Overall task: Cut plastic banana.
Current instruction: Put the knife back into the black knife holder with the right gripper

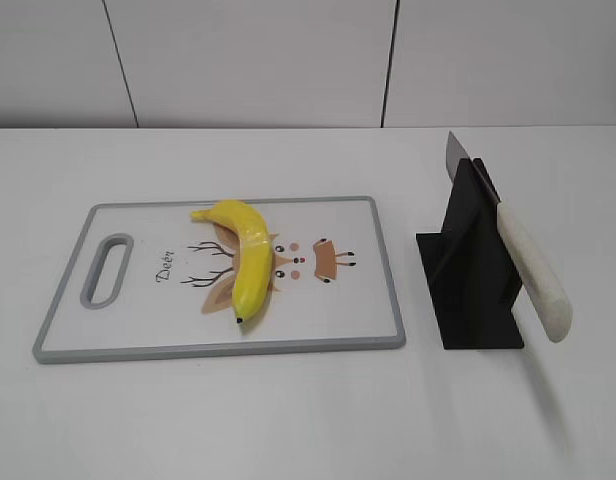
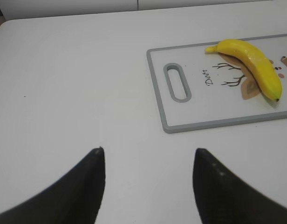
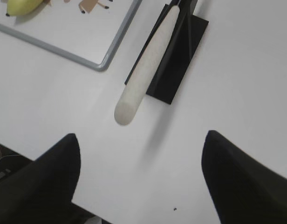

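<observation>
The banana (image 1: pixel 246 262) is not in either claw. On my left wrist feed the left claw (image 2: pixel 149 161) hangs over bare white table (image 2: pixel 78 84) with its two dark fingers (image 2: pixel 87 186) spread wide and nothing between them. The right claw (image 3: pixel 141 144) is the same on its own feed — fingers (image 3: pixel 236 182) far apart, holding nothing, over bare table just short of the knife's handle end.

Outward from the left claw lies the cutting board (image 2: pixel 157 84), white with a grey rim, a slot handle (image 2: pixel 177 82) at its near end and a cartoon deer (image 1: pixel 308 262) printed on it. The banana rests on that board, across the deer print, near the middle. It is glossy bright yellow, curved, with a small dark tip (image 1: pixel 238 320) at the end nearest the exterior camera and a short stem (image 1: pixel 200 214) at the far end; I can make out a faint line across its middle, and it looks whole.

Outward from the right claw, the knife (image 1: pixel 528 270) leans in a black stand (image 1: pixel 470 280) — pale handle (image 3: pixel 143 70) sloping down toward the claw, grey blade (image 1: pixel 456 152) poking up behind the stand. The stand sits just beside the board's right edge, apart from it.
</observation>
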### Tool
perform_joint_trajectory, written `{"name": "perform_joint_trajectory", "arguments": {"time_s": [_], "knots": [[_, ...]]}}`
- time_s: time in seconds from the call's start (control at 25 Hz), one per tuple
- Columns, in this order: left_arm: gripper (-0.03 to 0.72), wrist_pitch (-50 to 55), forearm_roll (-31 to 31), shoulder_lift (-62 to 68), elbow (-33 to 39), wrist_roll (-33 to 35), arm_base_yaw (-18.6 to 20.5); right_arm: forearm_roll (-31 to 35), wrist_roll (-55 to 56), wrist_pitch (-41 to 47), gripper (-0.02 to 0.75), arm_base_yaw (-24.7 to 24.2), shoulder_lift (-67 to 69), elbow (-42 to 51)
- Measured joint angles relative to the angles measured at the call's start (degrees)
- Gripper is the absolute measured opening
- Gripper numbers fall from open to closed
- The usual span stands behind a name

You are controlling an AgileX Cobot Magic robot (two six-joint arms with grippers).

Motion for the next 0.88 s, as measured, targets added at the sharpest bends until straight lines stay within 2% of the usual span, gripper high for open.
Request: {"name": "perform_joint_trajectory", "arguments": {"time_s": [0.24,0.56,0.88], "knots": [[0.52,0.0,-0.06,0.0,0.0,0.0,0.56,-0.12,-1.4,5.63,0.594,0.0,-16.08,4.38],[0.499,0.0,-0.12,0.0,0.0,0.0,5.11,-0.12,-1.64,12.85,0.59,0.0,-31.62,8.46],[0.498,-0.07,-0.17,0.0,0.0,0.0,5.9,0.0,-1.64,10.16,0.589,0.0,-38.79,10.76]]}}
